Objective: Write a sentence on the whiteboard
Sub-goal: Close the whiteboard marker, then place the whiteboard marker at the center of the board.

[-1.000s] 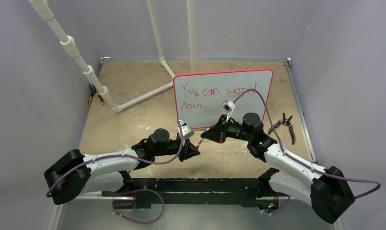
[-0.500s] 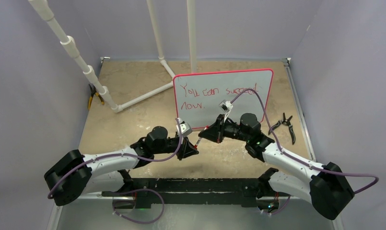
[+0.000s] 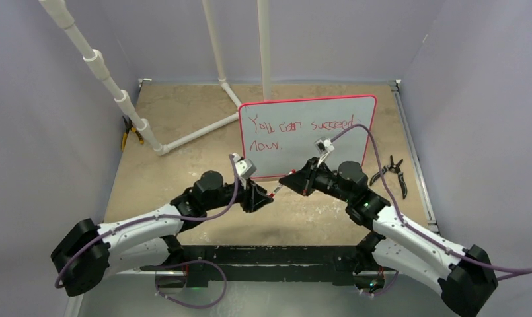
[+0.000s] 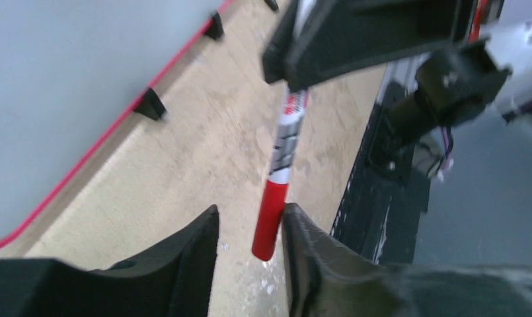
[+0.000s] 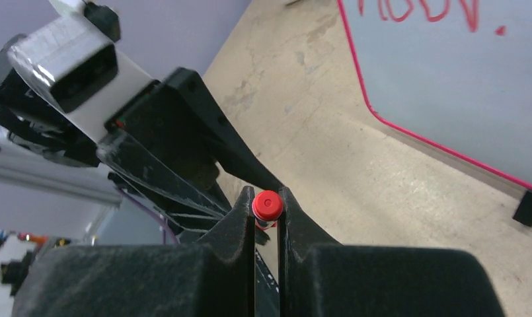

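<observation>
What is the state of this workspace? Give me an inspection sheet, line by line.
Surface: tan table, scuffed, pale smears near the arms.
Job's things: whiteboard upright on black feet; sentence in red, roughly "you can succeed now."; red-capped marker held in front of the board.
Clutter: black pliers right of the board; yellow-handled pliers at the left edge.
End effectors: right end effector shut on the marker; left end effector open, fingers either side of the cap, gap showing.
Cables: left purple cable loops along its arm; right purple cable arches before the board.
Surroundings: white PVC pipe frame; plain lavender walls.
</observation>
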Robot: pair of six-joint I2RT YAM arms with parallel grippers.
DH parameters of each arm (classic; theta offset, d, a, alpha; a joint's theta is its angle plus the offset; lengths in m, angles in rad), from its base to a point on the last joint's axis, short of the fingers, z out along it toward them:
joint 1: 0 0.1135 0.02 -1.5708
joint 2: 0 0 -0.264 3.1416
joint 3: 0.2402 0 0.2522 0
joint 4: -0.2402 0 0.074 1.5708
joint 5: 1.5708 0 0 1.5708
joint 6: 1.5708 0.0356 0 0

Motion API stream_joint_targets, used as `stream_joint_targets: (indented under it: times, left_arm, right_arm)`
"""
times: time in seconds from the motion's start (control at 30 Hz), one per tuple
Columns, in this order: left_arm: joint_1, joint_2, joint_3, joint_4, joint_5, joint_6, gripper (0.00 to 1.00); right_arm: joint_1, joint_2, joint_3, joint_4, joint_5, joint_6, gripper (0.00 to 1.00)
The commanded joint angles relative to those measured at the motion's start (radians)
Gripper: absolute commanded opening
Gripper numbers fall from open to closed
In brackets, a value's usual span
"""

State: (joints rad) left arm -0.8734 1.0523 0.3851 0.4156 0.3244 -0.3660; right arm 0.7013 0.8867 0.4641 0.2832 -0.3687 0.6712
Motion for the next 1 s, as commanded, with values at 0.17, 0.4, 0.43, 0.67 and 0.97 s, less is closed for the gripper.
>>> stream_joint_targets:
  times: [0.17,0.4,0.43,0.67,0.97]
  left_arm:
    - [0.192,-0.105,0.179,-0.295,-0.189,-0.121,0.64]
    - [0.425,-0.062,0.404,-0.592,-0.130,-0.055,0.71]
    - [0.460,-0.069,0.424,-0.613,-0.150,-0.032,0.72]
    - [0.562,-0.121,0.458,-0.678,-0.434,0.064,0.73]
    - [0.564,-0.174,0.413,-0.670,-0.501,0.064,0.74]
  right_arm:
    - [0.016,-0.090,-0.021,-0.342,0.265,0.147,0.00]
    - [0.005,-0.044,-0.050,-0.418,0.418,0.178,0.00]
    - [-0.002,-0.036,-0.049,-0.434,0.440,0.187,0.00]
    - [-0.033,0.009,-0.070,-0.509,0.520,0.270,0.16]
    - [-0.037,-0.068,-0.056,-0.536,0.602,0.314,0.77]
